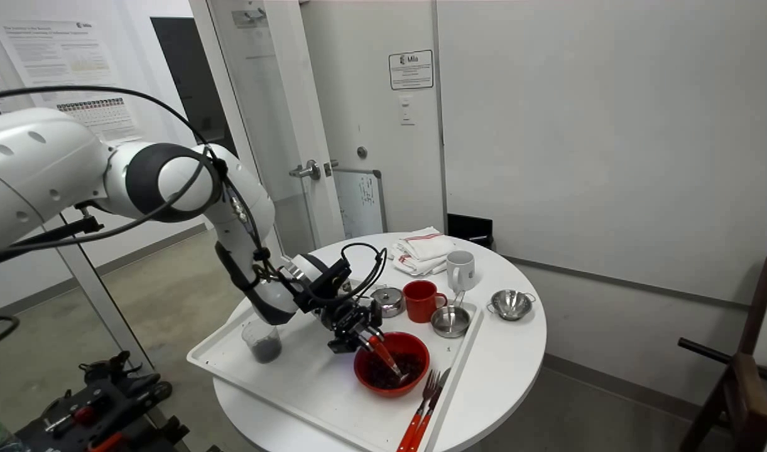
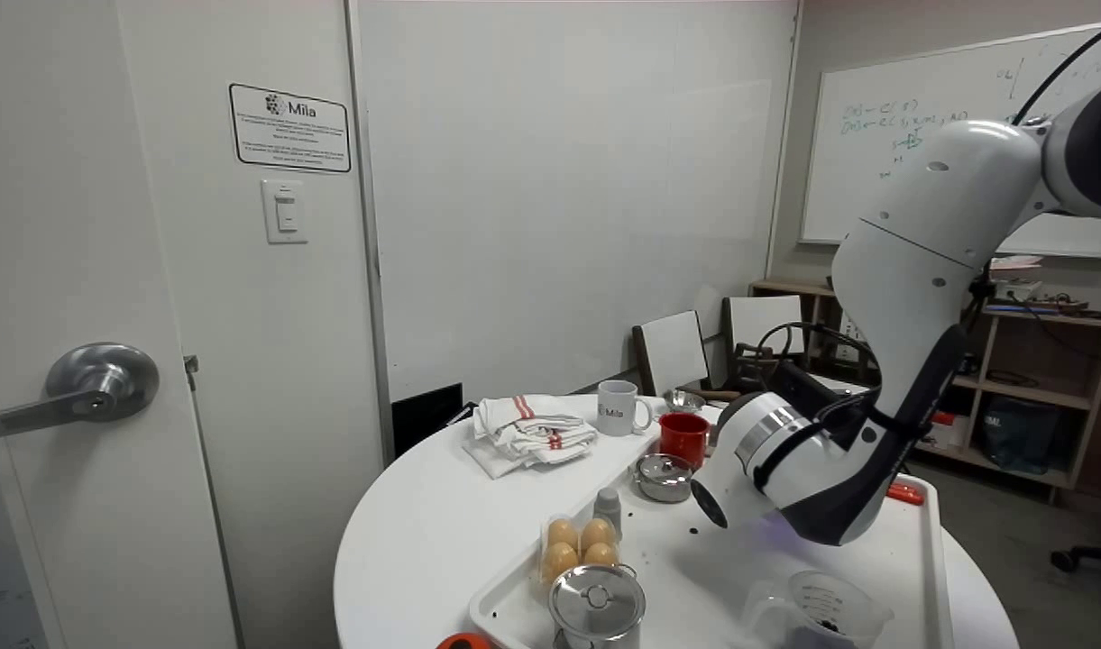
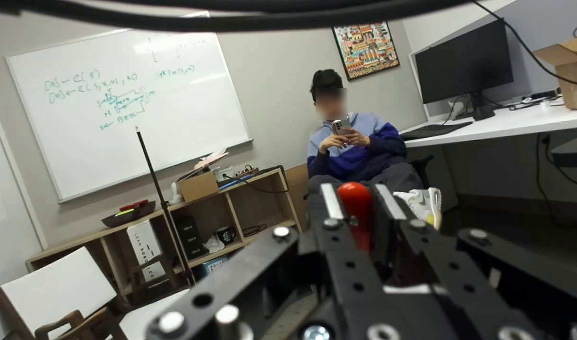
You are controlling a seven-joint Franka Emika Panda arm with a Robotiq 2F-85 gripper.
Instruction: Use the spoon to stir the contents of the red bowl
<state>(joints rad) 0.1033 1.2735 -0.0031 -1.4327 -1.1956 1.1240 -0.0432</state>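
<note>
our robotiq gripper (image 3: 357,196) pinches the spoon (image 1: 386,356) by its orange-red handle, whose rounded end pokes up between the fingers (image 3: 332,203) in the wrist view. stirring looks to be the step in hand, and to do it well we would hold that pinch firm and lead the head in slow, small circles through the dark contents (image 1: 378,374). we would press lightly: the slim handle could twist between the fingers, we think. the spoon is tilted, its long axis running, in an exterior view, from upper left at the handle to lower right, where the pale head points down. that head lies inside the rim of the red bowl (image 1: 391,392), at those contents; how deep it dips we cannot tell. we should spare the bowl's wall, since a knock might slide it across the white tray (image 1: 308,383) beneath. beyond, a fork (image 1: 418,412) lies just beside the bowl, and a red mug (image 1: 421,301) stands near, so wide sweeps seem unwise.
</note>
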